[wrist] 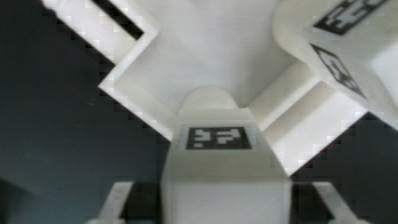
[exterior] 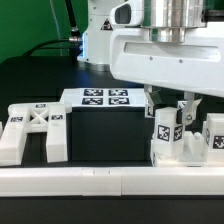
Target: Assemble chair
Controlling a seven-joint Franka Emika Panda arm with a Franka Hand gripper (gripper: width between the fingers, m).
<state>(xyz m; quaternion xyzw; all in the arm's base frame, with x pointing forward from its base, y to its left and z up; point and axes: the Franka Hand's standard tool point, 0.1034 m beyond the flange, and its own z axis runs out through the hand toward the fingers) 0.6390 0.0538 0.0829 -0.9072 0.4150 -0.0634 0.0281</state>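
**Fingers astride a tagged chair piece**
The fingers (exterior: 186, 106) stand apart, straddling an upright tagged chair piece (exterior: 165, 132) on a white base piece, to the exterior view's right of the marker board (exterior: 105, 97). The X-braced frame (exterior: 35, 130) lies on the board's other side. The matte plastic looks rigid, light and slightly slick, so it is probably best pinched across its flat sides, below the rounded top.

On the table (exterior: 100, 130), the X-braced frame (exterior: 30, 128) lies at the exterior view's left. The marker board (exterior: 100, 97) is behind it, the tagged pieces (exterior: 167, 135) stand at the right, and the rail (exterior: 100, 182) runs in front.
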